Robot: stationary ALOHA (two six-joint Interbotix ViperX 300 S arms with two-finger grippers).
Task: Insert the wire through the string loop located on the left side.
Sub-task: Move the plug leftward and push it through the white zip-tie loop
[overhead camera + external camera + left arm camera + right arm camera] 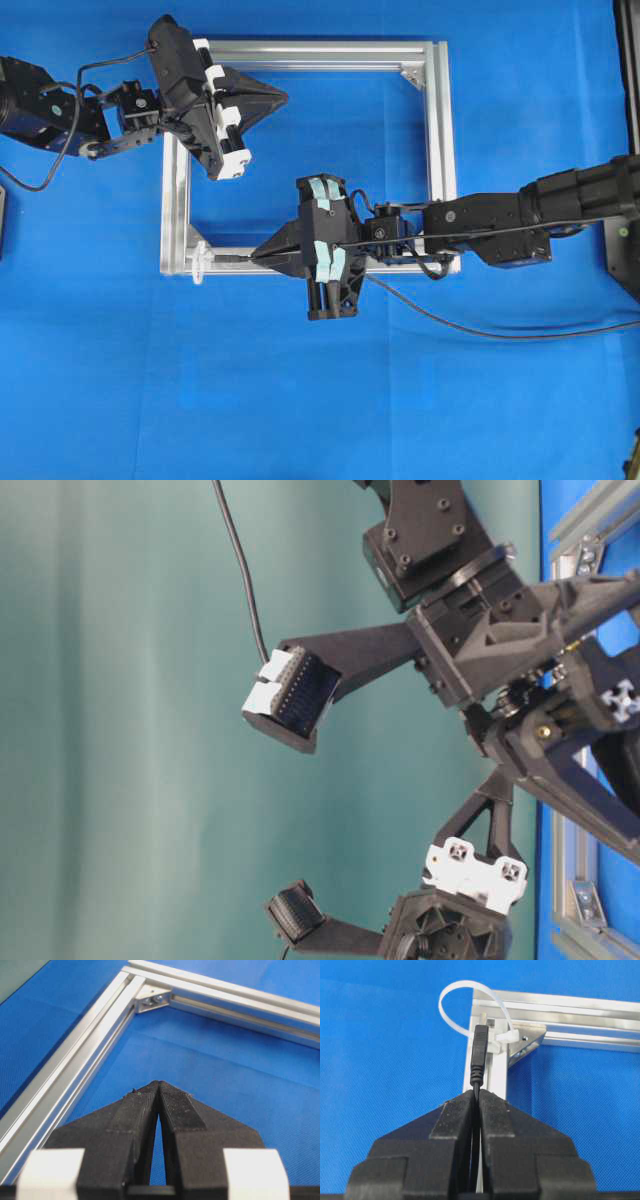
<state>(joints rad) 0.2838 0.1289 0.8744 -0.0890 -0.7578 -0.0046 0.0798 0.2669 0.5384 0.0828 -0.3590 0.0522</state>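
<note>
My right gripper [252,256] [477,1092] is shut on the wire [479,1052], just behind its dark plug. The plug points left along the bottom bar of the silver frame [432,150]. The whitish string loop [197,262] [465,981] stands at the frame's bottom-left corner. In the overhead view the plug tip [222,259] lies just right of the loop, seemingly short of it. The rest of the wire [500,330] trails off right across the blue mat. My left gripper [285,97] [159,1082] is shut on nothing and hovers inside the frame near its top-left corner.
The frame lies flat on the blue mat, with silver corner brackets [152,1001] [527,1040] inside its corners. The right arm [520,220] crosses the frame's right bar. Black hardware [625,240] sits at the mat's right edge.
</note>
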